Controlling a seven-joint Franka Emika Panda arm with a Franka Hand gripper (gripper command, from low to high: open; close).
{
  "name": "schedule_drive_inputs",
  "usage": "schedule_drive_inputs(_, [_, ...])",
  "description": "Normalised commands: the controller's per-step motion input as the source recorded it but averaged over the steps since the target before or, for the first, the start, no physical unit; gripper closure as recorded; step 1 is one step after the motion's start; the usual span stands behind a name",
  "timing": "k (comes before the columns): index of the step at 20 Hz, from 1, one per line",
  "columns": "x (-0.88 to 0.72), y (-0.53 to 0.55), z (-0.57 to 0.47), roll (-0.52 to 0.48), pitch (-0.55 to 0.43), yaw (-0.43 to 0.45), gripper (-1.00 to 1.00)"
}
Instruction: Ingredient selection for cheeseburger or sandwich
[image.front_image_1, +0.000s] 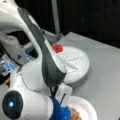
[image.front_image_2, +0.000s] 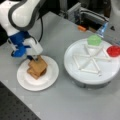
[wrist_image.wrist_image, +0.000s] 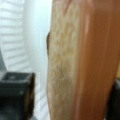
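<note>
The sandwich (image.front_image_2: 37, 68) stood nearly stacked on the white plate (image.front_image_2: 50, 77), the gripper (image.front_image_2: 35, 58) releasing its top bread slice (image.front_image_2: 38, 64).

arm bent low, tool (image.front_image_2: 35, 58) pointing down

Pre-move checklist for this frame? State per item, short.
1. Gripper at the top bread slice, on its far edge: ok.
2. Open or shut: open; whether still moving, cannot tell.
3. Stack sits on the white plate, inside the rim: ok.
4. Stack squared up: not ok, slices look skewed.
5. Green piece and red piece remain on the divided tray: ok.
6. Patty and cheese inside the stack: cannot tell.
</note>
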Motion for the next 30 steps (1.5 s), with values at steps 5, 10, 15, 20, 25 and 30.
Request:
schedule_drive_inputs(5, [0.25,-0.3,0.01,0.106,0.081,0.258,-1.0])
schedule_drive_inputs(10, [0.22,-0.28,0.03,0.1,0.086,0.267,-1.0])
schedule_drive_inputs(15, [0.18,-0.19,0.09,0.066,0.118,0.219,-1.0])
schedule_drive_inputs(20, [0.13,-0.04,0.2,-0.053,0.172,0.121,-1.0])
schedule_drive_inputs(25, [0.05,0.12,0.27,-0.235,0.245,0.056,-1.0])
schedule_drive_inputs(30, [0.0,0.25,0.25,-0.376,0.236,0.021,-1.0])
